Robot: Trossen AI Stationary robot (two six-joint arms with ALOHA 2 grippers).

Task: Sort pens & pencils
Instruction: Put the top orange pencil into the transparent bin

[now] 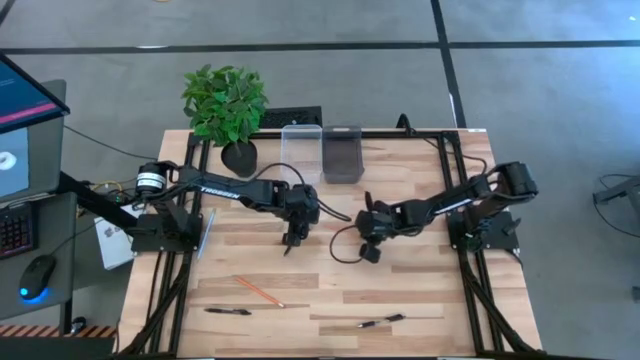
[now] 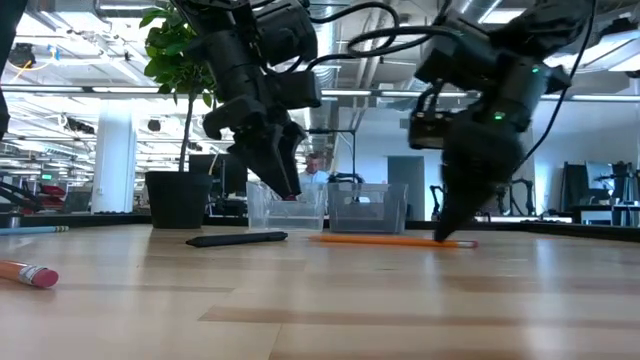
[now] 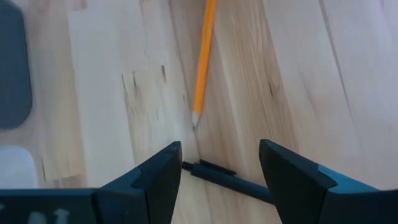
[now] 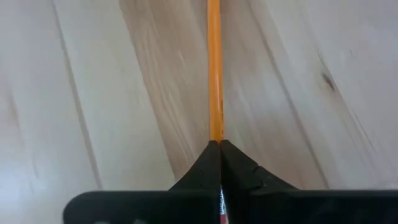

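From above, the wooden bench (image 1: 330, 300) carries both arms at its middle. The left claw (image 1: 292, 240) points down just left of centre; the right claw (image 1: 368, 243) sits close beside it, near a loop of black cable. At the bench's far edge stand a clear bin (image 1: 301, 150) and a darker grey bin (image 1: 342, 153) side by side, with a potted plant (image 1: 226, 110) to their left. Toward the near edge lie one orange pencil (image 1: 259, 291), a black pen (image 1: 228, 311) below it, and another black pen (image 1: 381, 322) further right, all apart from one another.

At bench height, the left claw (image 2: 278, 165) hangs above the surface with its fingers close to a black pen (image 2: 236, 238) lying flat. The right claw (image 2: 452, 225) reaches down to the bench, its tip meeting an orange pencil (image 2: 385, 240) that lies flat. A pencil's pink eraser end (image 2: 28, 273) shows at the near left. The two bins (image 2: 325, 207) stand behind, and a person shows in the room beyond them.

The left wrist view shows the left claw (image 3: 221, 171) partly open, empty, over a black pen (image 3: 227, 179) and the sharpened tip of an orange pencil (image 3: 203, 65).

The right wrist view shows the right claw (image 4: 220, 155) pressed together above the end of an orange pencil (image 4: 214, 68) that stretches away along the wood.
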